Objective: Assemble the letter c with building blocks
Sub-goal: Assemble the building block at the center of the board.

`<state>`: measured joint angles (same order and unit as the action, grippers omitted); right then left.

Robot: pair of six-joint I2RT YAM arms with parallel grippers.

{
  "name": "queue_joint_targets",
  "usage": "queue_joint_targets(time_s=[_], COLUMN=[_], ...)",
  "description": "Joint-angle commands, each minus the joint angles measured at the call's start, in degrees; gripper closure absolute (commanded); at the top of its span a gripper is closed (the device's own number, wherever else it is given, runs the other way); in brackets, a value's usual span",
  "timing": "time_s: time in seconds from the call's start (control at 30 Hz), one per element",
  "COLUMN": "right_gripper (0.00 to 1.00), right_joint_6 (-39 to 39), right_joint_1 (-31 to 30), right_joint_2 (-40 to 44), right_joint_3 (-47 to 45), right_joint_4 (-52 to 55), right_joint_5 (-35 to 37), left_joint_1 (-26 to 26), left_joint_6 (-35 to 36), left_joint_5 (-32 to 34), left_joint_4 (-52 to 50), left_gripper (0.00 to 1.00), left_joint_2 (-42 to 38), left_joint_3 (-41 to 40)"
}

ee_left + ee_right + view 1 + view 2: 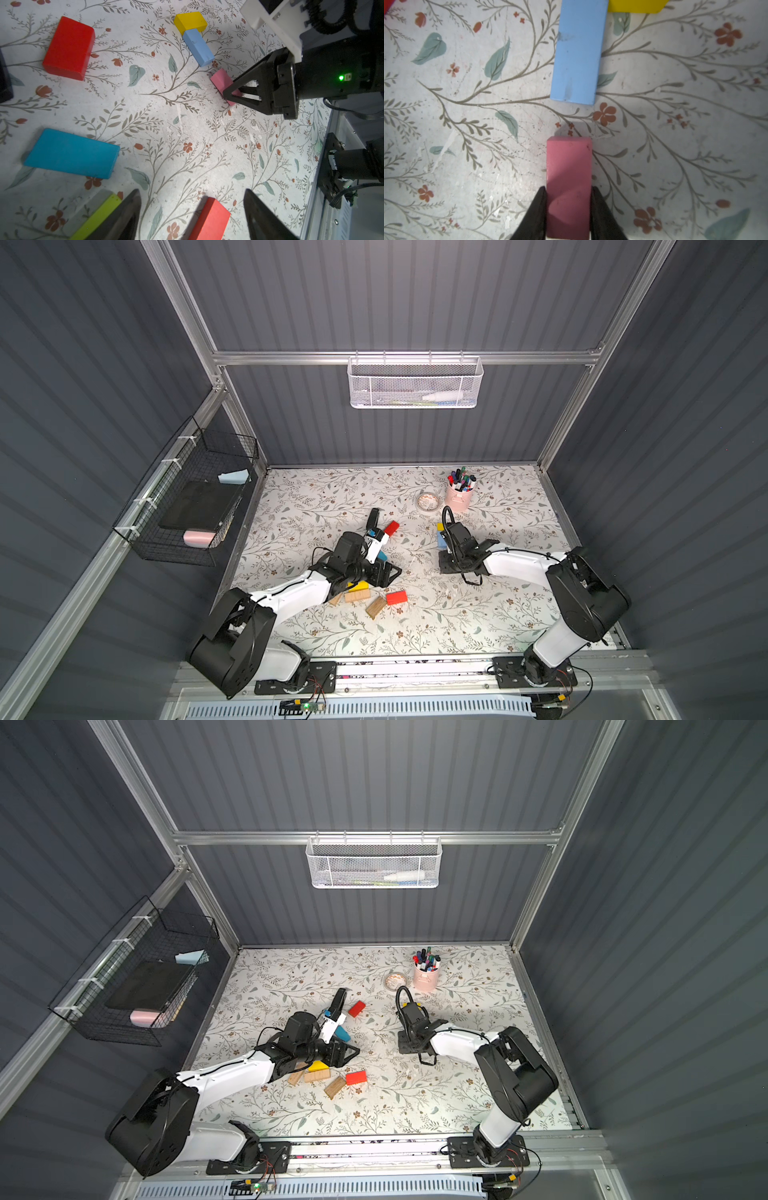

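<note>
1. The pink block (569, 162) is clasped along its long sides by the right gripper (569, 192); whether it rests on the table (467, 124) cannot be told.
2. It is lined up end to end with the blue block (577, 52), with a gap left between them.
3. A yellow block (635, 6) is set against the blue block's other end.
4. The left gripper (191, 191) is spread wide with nothing grasped; a red block (209, 218) is seen untouched between its fingers.
5. A teal block (72, 153), a lime block (97, 216) and a second red block (68, 48) are scattered nearby.
</note>
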<state>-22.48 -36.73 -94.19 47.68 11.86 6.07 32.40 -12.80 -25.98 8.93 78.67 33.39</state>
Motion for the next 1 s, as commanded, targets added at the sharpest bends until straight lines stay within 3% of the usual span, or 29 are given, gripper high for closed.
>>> queue_joint_targets(time_s=[0.0, 0.53, 0.97], right_gripper=[0.71, 0.63, 0.66], right_joint_6=[0.52, 0.84, 0.95], right_joint_1=[0.07, 0.17, 0.1], right_joint_2=[-0.88, -1.52, -1.81], right_joint_3=[1.75, 2.81, 3.12], right_joint_4=[1.17, 1.96, 1.97], right_joint_5=[0.62, 0.93, 1.02], left_joint_1=[0.12, 0.12, 0.12], left_joint_6=[1.38, 1.33, 1.37], left_joint_5=[0.53, 0.71, 0.89], left_joint_4=[-0.75, -0.9, -0.97], left_gripper=[0.24, 0.24, 0.24], left_joint_2=[-1.15, -1.24, -1.59], left_joint_3=[0.36, 0.36, 0.28])
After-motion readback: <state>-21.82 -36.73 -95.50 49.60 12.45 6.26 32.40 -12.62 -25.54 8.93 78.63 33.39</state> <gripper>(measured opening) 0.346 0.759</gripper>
